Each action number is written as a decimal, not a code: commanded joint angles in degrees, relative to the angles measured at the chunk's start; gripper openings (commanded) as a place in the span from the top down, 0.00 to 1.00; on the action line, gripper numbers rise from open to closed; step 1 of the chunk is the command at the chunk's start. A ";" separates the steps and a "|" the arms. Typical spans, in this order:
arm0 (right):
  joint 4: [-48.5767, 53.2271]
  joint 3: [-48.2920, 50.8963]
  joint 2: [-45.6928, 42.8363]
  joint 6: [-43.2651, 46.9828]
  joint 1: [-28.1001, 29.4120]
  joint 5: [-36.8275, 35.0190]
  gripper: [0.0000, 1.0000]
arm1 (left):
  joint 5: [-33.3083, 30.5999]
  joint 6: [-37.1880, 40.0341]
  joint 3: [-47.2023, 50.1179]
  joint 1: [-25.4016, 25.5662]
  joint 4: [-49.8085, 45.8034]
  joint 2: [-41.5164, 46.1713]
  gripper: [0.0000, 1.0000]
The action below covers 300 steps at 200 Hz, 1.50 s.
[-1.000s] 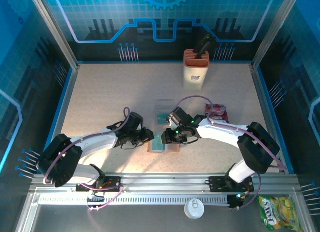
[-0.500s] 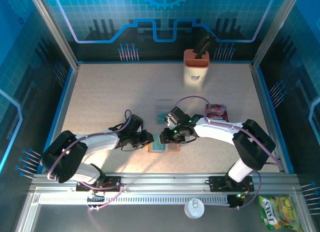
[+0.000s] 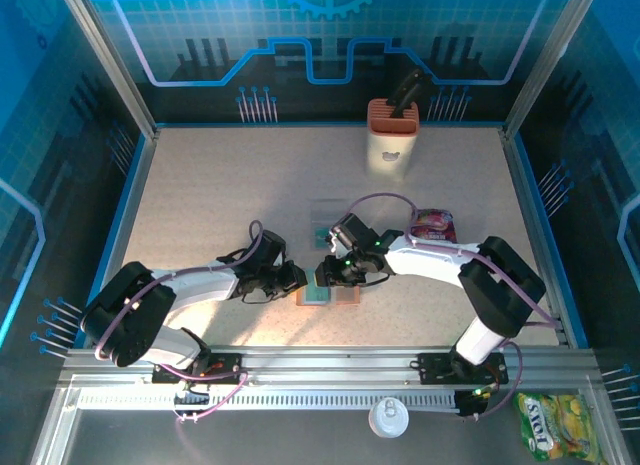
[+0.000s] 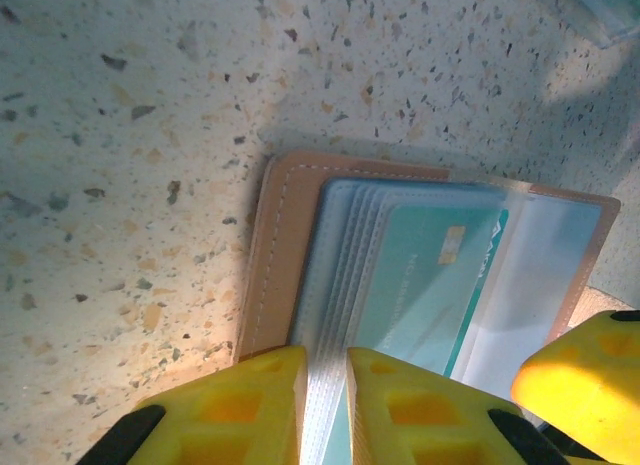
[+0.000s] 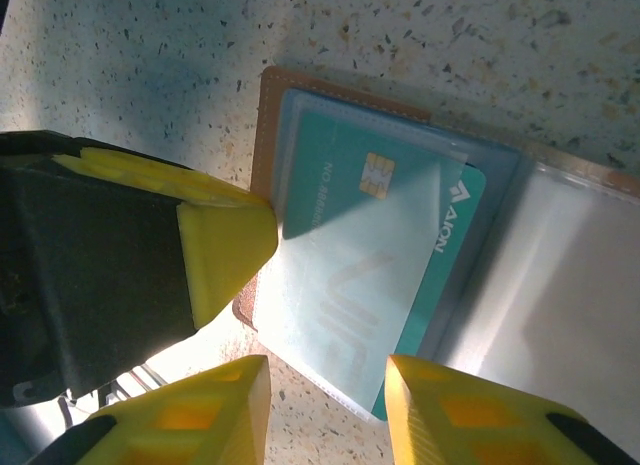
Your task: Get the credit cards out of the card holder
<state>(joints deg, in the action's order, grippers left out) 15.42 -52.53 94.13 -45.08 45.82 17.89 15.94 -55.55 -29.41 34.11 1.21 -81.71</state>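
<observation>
Card holder (image 4: 285, 245): lies open and flat on the speckled table (image 3: 220, 185), near its front edge and between the two arms.

Contents: a teal card (image 4: 420, 285) with a gold chip sits inside a clear pocket. The card is partly out, its edge past the pocket mouth.

Left gripper (image 4: 326, 360): positioned at the holder's near-left edge. The jaws are drawn narrow but still part open over the stack of clear pocket leaves.

Right gripper (image 5: 328, 370): positioned at the holder from the opposite side. The jaws are partly apart and straddle the edge of the pocket bearing the card, with table surface visible between them. No grip is established.

The two grippers stand just beside each other over the holder. A clear plastic case with teal contents (image 3: 322, 236) lies on the table just behind the holder, apart from it.
</observation>
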 commanded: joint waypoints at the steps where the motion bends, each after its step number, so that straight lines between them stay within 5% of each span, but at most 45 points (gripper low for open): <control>1: -1.41 -0.25 1.39 -0.72 0.10 1.51 0.64 | 0.14 -0.31 0.22 -0.20 -2.38 -1.10 0.81; 300: -3.00 3.76 0.96 -1.50 -1.70 0.55 0.66 | -0.62 0.53 -1.40 -0.23 -5.43 -0.55 0.82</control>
<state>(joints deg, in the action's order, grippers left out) 10.24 -49.47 96.68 -46.74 44.82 19.79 15.92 -55.51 -29.91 34.11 0.08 -82.04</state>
